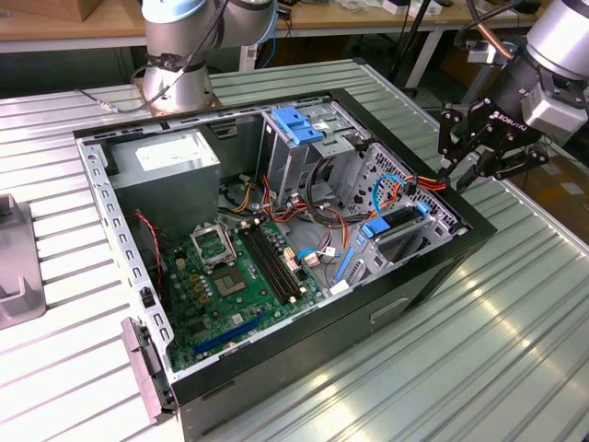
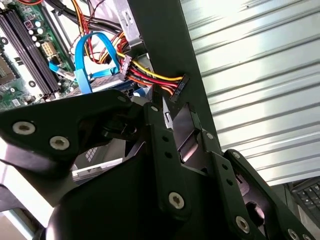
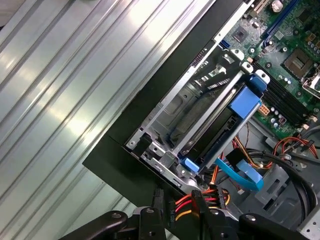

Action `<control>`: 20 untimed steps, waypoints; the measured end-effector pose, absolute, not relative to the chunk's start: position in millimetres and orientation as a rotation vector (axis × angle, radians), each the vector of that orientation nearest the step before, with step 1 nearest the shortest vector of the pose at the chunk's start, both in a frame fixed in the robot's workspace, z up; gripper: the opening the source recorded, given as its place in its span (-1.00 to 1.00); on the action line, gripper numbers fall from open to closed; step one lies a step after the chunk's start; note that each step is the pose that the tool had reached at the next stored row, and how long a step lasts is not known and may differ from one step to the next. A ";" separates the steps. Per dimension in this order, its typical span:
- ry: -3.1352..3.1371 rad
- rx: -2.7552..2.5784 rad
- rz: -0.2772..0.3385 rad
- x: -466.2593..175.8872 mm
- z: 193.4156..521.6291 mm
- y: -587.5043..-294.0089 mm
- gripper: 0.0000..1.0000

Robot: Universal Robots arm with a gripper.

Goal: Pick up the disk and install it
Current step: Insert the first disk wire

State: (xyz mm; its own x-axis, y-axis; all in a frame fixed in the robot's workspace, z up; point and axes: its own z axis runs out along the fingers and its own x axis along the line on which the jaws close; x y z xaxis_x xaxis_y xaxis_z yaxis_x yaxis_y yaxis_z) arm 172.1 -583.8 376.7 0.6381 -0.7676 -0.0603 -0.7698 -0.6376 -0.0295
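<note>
The arm is reached in from the exterior view's right, with the gripper (image 1: pixel 456 177) tilted down over the right end wall of the open computer case (image 1: pixel 433 276), beside a black cable connector (image 1: pixel 442 184) on red and yellow wires. The fingers are partly open. The disk (image 1: pixel 402 224) is seen seated edge-on in the drive cage, just below and left of the gripper, apart from it
</note>
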 end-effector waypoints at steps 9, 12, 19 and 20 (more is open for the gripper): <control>1.291 -2.807 0.065 174.5 366.4 -583.8 -0.28; 1.287 -2.809 0.065 175.1 363.4 -583.8 -0.28; 1.285 -2.810 0.065 175.3 362.2 -583.8 -0.28; 1.285 -2.810 0.065 175.3 362.2 -583.8 -0.28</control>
State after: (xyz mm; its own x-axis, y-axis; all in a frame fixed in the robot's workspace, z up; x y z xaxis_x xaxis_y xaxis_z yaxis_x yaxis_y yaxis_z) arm 175.3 -583.8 362.2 0.6535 -0.7546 -0.0598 -0.7567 -0.6531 -0.0291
